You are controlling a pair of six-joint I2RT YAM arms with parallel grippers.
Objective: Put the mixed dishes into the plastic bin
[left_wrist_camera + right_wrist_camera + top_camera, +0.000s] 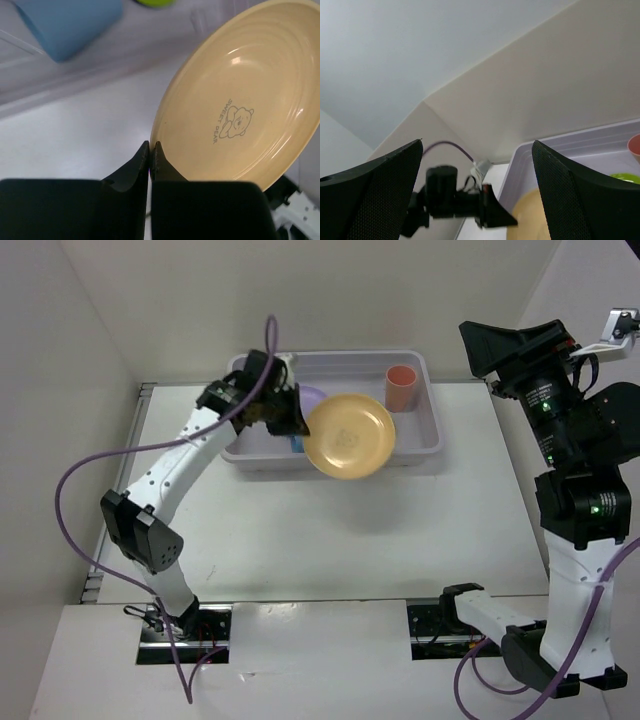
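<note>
My left gripper point(292, 412) is shut on the rim of the pale orange-yellow plate point(350, 436), holding it tilted over the bin's point(432, 430) front wall. In the left wrist view the jaws point(151, 146) pinch the plate's point(240, 100) edge. Inside the bin stand the salmon-red cup point(401, 388), a blue cup point(297, 443) and a lavender plate point(312, 396), both partly hidden. The blue cup point(70, 22) and a bit of the lime green plate point(154, 2) show in the left wrist view. My right gripper point(477, 165) is open and empty, raised at the far right. The black plate is out of view.
The bin sits against the back wall, white walls close on the left and right. The right arm point(575, 440) stands tall at the right edge. The right wrist view shows the bin's corner point(520, 155) and the left arm point(455, 200) below.
</note>
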